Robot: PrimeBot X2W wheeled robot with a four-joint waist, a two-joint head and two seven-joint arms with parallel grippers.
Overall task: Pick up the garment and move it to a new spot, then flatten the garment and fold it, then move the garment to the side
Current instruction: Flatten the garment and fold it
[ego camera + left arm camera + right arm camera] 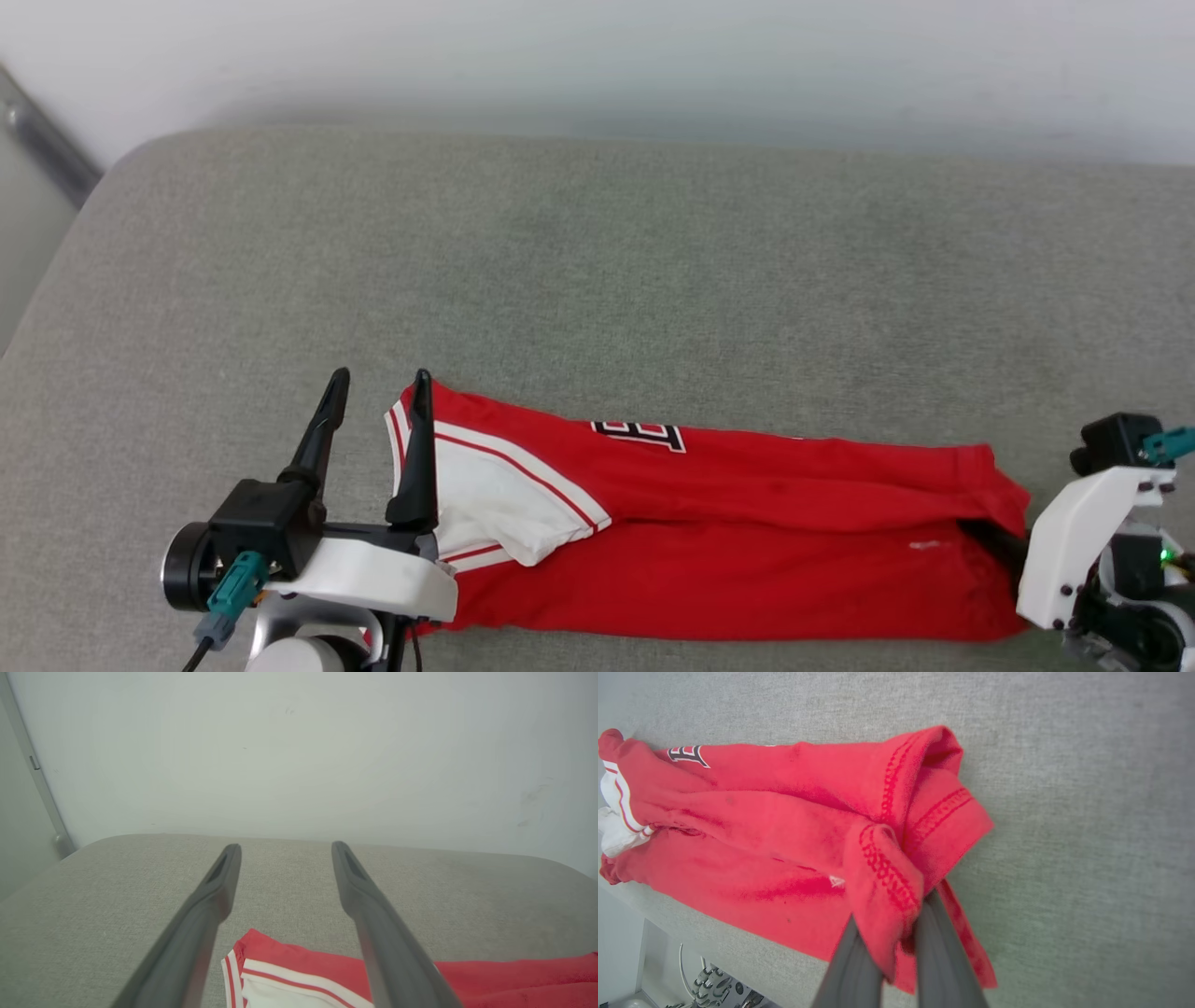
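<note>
The garment (728, 532) is a red jersey folded into a long strip along the near edge of the grey cushion (597, 280); its white, red-striped sleeve (495, 499) lies at the left end, and part of the black print (639, 432) shows. My left gripper (378, 387) stands open beside the sleeve end, fingers apart, one fingertip over the collar edge (252, 963). At the strip's right end, my right gripper (896, 938) is shut on the garment's hem (887, 872), with red cloth bunched over the fingers. In the head view its fingers (994, 539) reach under the hem.
A pale wall (597, 56) runs behind the cushion, with a metal rail (47, 140) at the far left corner. The wide cushion surface stretches beyond the garment. Below the cushion's near edge, robot parts and cables (705, 984) are visible.
</note>
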